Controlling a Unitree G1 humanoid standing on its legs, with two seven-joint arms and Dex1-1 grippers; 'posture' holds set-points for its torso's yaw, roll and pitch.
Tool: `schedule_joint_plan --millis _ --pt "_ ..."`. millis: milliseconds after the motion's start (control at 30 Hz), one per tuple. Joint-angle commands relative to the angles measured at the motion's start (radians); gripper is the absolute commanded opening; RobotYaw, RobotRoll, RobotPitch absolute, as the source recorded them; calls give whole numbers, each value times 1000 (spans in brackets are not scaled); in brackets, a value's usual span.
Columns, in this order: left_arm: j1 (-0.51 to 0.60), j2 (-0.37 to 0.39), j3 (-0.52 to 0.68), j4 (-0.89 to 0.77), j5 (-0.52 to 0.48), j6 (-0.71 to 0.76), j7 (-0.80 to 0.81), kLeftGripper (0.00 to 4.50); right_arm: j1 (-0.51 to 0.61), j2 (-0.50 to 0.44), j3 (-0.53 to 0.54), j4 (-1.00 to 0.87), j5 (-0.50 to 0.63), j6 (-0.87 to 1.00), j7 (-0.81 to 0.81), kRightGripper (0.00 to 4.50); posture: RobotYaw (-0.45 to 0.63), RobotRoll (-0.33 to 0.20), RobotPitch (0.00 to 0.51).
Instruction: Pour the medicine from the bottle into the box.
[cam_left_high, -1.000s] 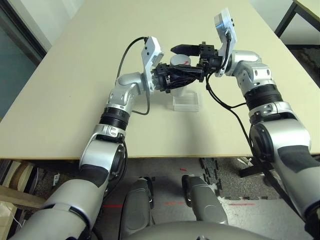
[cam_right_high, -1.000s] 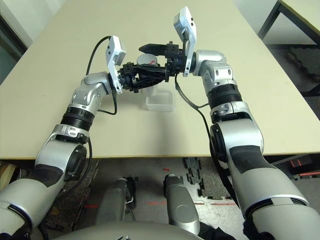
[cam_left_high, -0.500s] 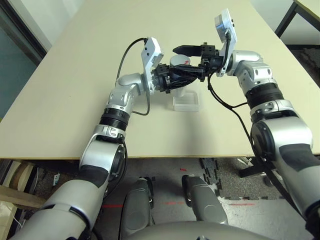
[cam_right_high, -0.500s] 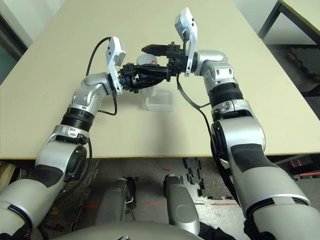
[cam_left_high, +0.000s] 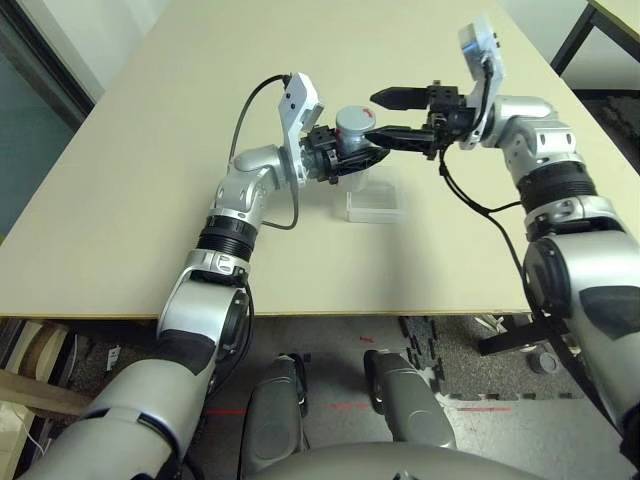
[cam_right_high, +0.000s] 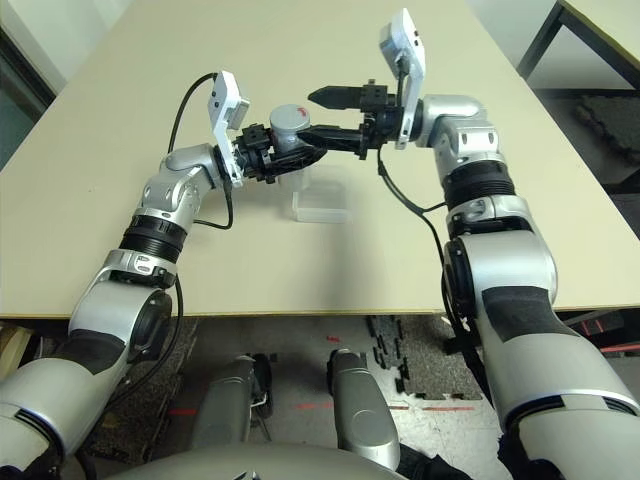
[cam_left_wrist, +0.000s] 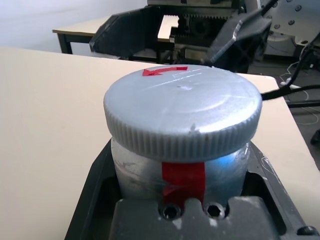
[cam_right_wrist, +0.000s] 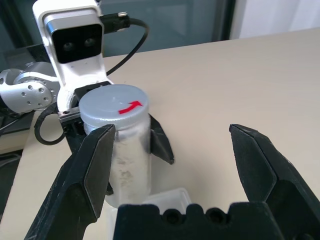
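Note:
The silver-grey bottle (cam_left_high: 351, 148) is held upright above the table, my left gripper (cam_left_high: 340, 160) shut on its body. Its round grey lid (cam_left_wrist: 182, 107), marked with a red arrow, sits on the bottle's mouth. To the bottle's right my right gripper (cam_left_high: 388, 116) stands open at lid height, its fingers (cam_right_wrist: 95, 165) short of the lid and not touching it. The clear square box (cam_left_high: 372, 205) rests on the table just below and right of the bottle. The medicine is hidden inside the shut bottle.
The beige table (cam_left_high: 150, 150) stretches wide on all sides of the box. My left arm's white wrist camera (cam_right_wrist: 75, 30) rises just left of the bottle. Another table's dark leg (cam_left_high: 575, 35) shows at the far right.
My right gripper, which straddled the lid, has drawn back to the right and now stands clear of it. The lid stays on the bottle. The left arm holds the bottle as before.

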Motion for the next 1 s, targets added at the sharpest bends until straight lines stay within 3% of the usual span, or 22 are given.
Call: schedule_joint_plan --millis 33,367,1000 --pt "9 3 -11 -12 0 -9 -17 2628 0 -26 -9 13 -12 8 19 4500 -279 0 136" --pt "1 6 -9 5 5 -17 -14 2628 12 -32 15 -68 -7 72 116 4500 -281 0 138" --pt "0 -17 -22 4 9 -18 -13 2628 26 112 18 -173 8 96 55 4500 -283 0 145"
